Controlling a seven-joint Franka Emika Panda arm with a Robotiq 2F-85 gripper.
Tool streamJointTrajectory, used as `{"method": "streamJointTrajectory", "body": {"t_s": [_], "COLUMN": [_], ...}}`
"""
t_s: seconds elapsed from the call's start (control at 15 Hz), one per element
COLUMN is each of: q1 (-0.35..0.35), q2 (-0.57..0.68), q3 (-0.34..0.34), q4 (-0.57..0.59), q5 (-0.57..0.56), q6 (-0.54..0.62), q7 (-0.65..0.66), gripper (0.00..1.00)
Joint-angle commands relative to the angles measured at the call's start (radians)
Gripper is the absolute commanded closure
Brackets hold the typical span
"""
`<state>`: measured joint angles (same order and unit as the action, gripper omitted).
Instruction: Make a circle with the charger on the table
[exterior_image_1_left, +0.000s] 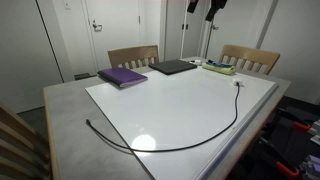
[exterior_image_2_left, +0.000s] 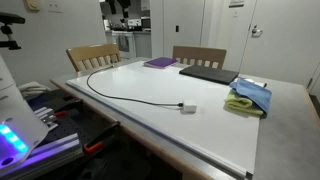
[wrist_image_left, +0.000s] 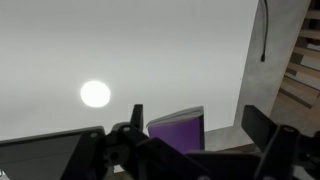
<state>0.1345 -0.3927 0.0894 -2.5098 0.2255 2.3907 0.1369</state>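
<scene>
Thin black charger (exterior_image_1_left: 180, 150) curves across glossy white table (exterior_image_1_left: 185, 95).

White walls (exterior_image_1_left: 20, 50) close the room in, and the light is even and bright. In an exterior view a white door (exterior_image_1_left: 105, 30) stands shut behind two wooden chairs (exterior_image_1_left: 133, 55), the second (exterior_image_1_left: 250, 57) at the adjacent side of the table. A slatted chair back (exterior_image_1_left: 15, 145) fills the near corner. In an exterior view an open doorway (exterior_image_2_left: 125, 25) gives onto a cluttered further room, with tall white panelled doors (exterior_image_2_left: 225, 25) beside it.
</scene>
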Motion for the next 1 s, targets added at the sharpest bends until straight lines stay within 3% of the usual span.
{"method": "streamJointTrajectory", "body": {"t_s": [0.0, 0.93], "q1": [-0.004, 0.085], "q2": [0.000, 0.238], "q3": [0.004, 0.097], "q4": [0.002, 0.129], "q5": [0.001, 0.021], "q6": [-0.003, 0.082], "q7": [-0.001, -0.008], "gripper": [0.00, 0.00]}}
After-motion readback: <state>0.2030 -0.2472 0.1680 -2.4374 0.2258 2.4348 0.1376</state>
